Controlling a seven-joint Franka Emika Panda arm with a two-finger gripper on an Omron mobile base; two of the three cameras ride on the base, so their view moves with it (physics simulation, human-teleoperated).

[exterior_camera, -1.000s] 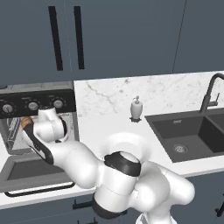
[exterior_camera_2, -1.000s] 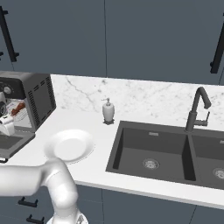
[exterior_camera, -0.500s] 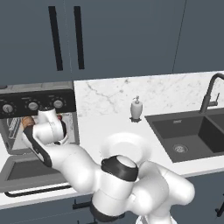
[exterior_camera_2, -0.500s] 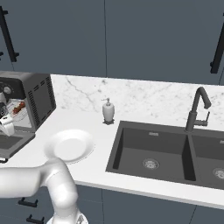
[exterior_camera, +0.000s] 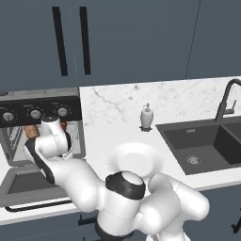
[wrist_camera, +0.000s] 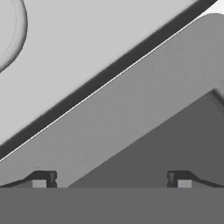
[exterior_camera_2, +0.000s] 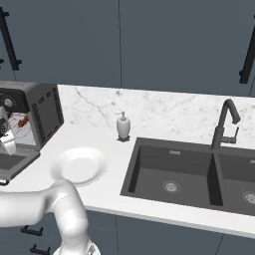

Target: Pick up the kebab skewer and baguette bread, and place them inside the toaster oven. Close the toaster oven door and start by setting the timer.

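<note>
toaster oven door [wrist_camera: 131,127] lies dropped open right beneath your gripper [wrist_camera: 111,183], jaws apart and empty; sink lower and you'd jam it

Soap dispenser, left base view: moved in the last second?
No. The soap dispenser stands at the same spot against the marble backsplash, just left of the sink corner, as before.
</note>
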